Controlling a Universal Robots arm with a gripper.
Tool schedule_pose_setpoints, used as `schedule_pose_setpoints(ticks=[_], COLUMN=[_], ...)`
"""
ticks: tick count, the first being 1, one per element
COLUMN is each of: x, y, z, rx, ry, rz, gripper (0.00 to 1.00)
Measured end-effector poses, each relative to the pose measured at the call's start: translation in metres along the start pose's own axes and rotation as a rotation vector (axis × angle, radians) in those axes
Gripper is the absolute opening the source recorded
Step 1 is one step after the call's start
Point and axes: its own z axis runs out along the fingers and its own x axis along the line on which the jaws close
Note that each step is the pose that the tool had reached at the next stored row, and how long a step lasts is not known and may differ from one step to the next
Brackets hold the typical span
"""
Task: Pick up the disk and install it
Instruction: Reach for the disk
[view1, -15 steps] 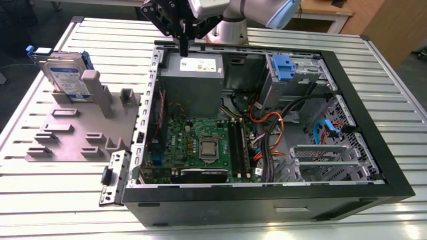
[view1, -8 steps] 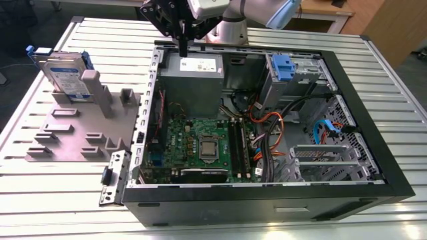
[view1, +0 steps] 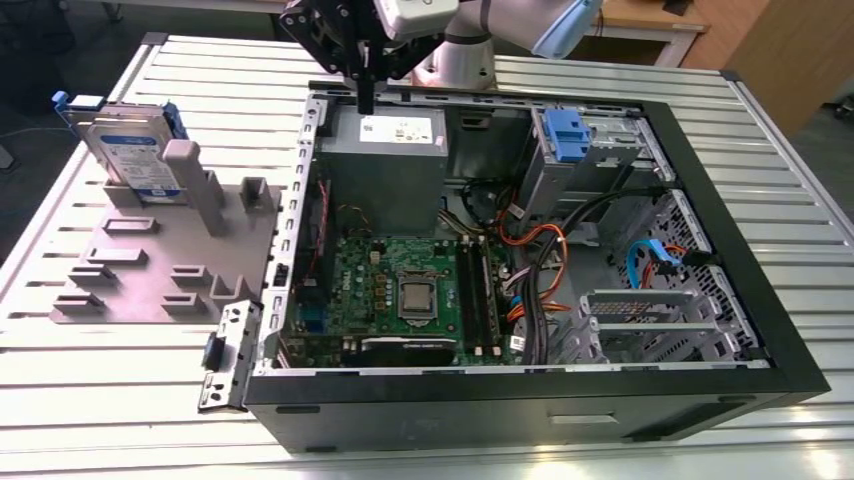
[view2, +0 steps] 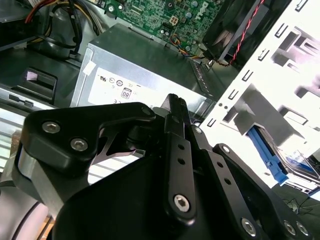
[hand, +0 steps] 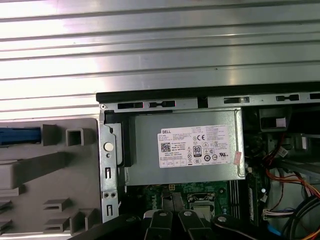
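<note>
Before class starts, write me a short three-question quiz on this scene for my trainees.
1. True or false: the disk is already inside the case.
2. Which is the claw nearest? A motherboard; B grey box; C table.
3. Fill in: the disk stands upright in a grey ___ outside the case.

Key: 1 false; 2 B; 3 holder.
</note>
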Motion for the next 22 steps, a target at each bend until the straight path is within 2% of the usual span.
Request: schedule_pose_setpoints(ticks=[14, 22], x=[0.0066, 0.0079], y=[-0.0005, -0.0007], z=[0.0004, 0.0004], rx=[0.0, -0.0001], ry=[0.0001, 0.0001], rz=[0.0, 0.0], gripper=[0.11, 0.11])
